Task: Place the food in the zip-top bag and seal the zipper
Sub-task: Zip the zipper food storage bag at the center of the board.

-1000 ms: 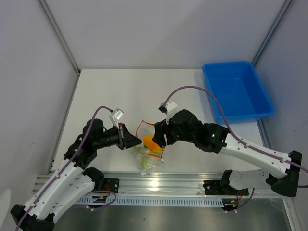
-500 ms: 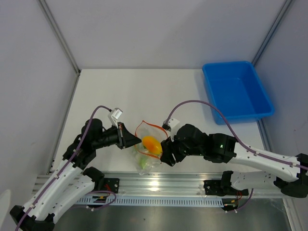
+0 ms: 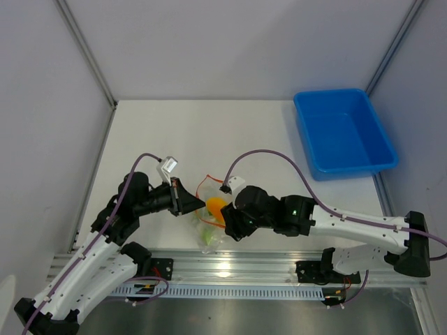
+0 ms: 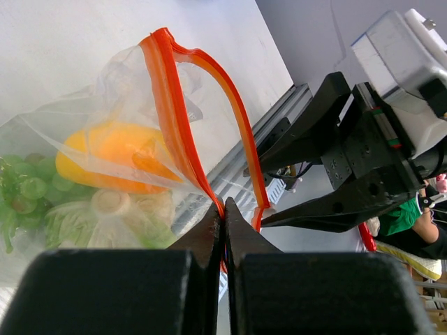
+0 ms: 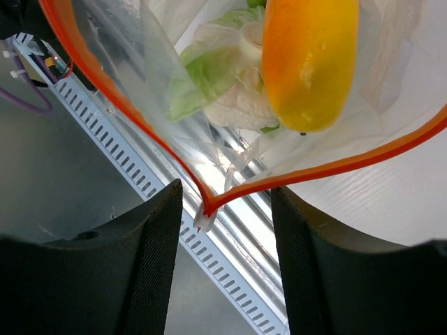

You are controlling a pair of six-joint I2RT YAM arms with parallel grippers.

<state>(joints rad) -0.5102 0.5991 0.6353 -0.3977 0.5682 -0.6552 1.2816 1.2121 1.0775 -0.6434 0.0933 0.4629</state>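
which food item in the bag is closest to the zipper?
The orange-yellow fruit: it lies right under the zipper, with the cauliflower and green cluster deeper in the bag.

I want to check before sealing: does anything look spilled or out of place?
Nothing is spilled; the food sits inside the bag. Only the zipper gapes open, pinched midway along one side by the left claw.
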